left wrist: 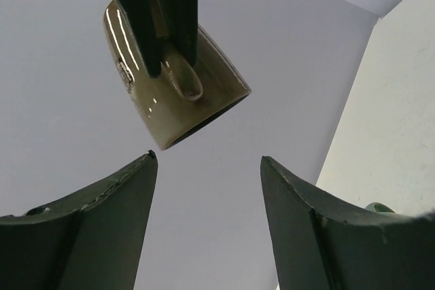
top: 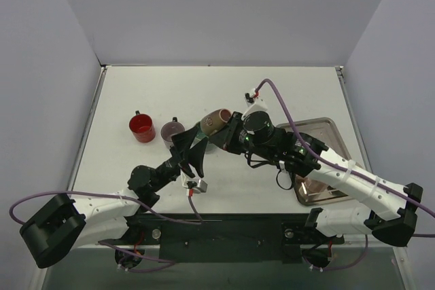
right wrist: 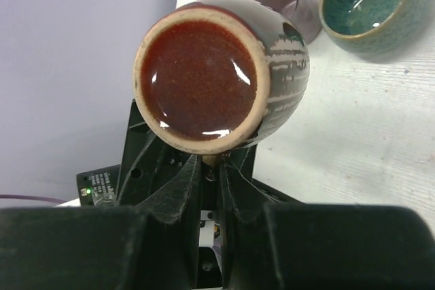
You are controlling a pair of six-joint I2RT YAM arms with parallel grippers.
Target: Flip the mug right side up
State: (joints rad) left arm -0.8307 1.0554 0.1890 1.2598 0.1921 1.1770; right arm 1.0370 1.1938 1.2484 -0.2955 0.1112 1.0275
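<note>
Left end effector (left wrist: 207, 157) agape, just short of mug (left wrist: 177, 110) rim.

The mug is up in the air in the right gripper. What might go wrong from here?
1. The right gripper holds the brown mug by its handle alone, tilted in the air; it could swivel or slip out.
2. The left gripper stands open close to it; a mistimed handover could knock the mug loose.
3. The teal bowl, red mug and purple mug stand nearby; the set-down could strike them.

Overhead view, wrist cameras near mug (right wrist: 204, 76)
</note>
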